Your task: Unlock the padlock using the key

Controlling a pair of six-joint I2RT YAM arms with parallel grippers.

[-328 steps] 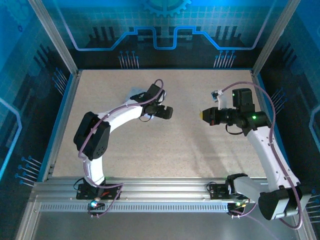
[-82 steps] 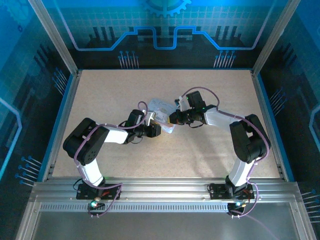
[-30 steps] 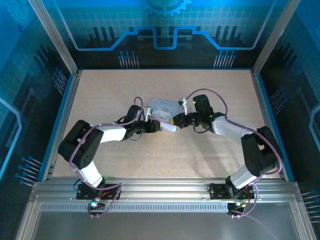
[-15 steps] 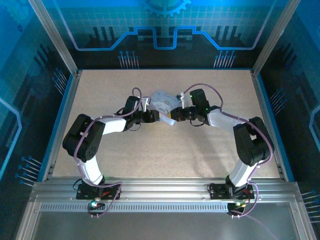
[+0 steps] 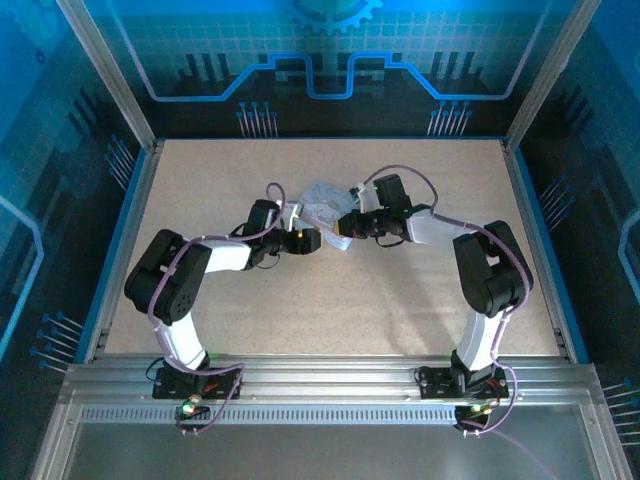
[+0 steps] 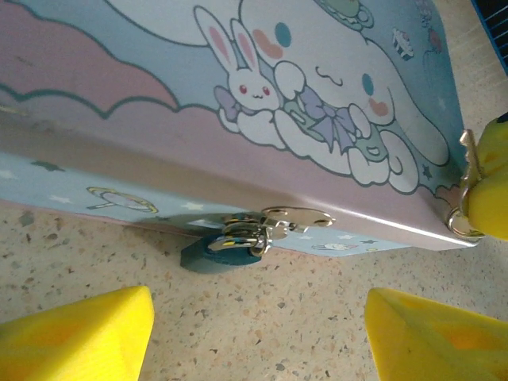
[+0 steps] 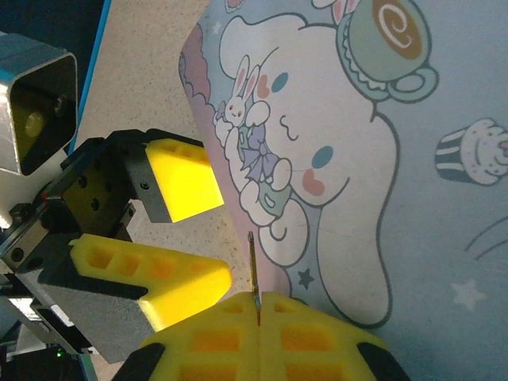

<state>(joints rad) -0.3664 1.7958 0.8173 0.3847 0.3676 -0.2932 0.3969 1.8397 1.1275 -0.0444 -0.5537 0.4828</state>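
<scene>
Over the last second the left gripper (image 6: 258, 308) has spread its yellow fingers wide and now holds nothing. The tiny dark padlock with a silvery shackle (image 6: 219, 254) hangs free on the hasp of the pale lilac cartoon-printed tin box (image 6: 159, 111), just ahead of them. The right gripper (image 7: 259, 305) stays pinched on the thin grey metal key (image 7: 252, 266) beside the tin's edge — so the lock looks unbraced, with the key not yet in.

Pastel cartoon-rabbit tin (image 6: 262, 95), speckled beige tabletop (image 5: 400, 300), blue enclosure walls (image 5: 200, 40)
</scene>
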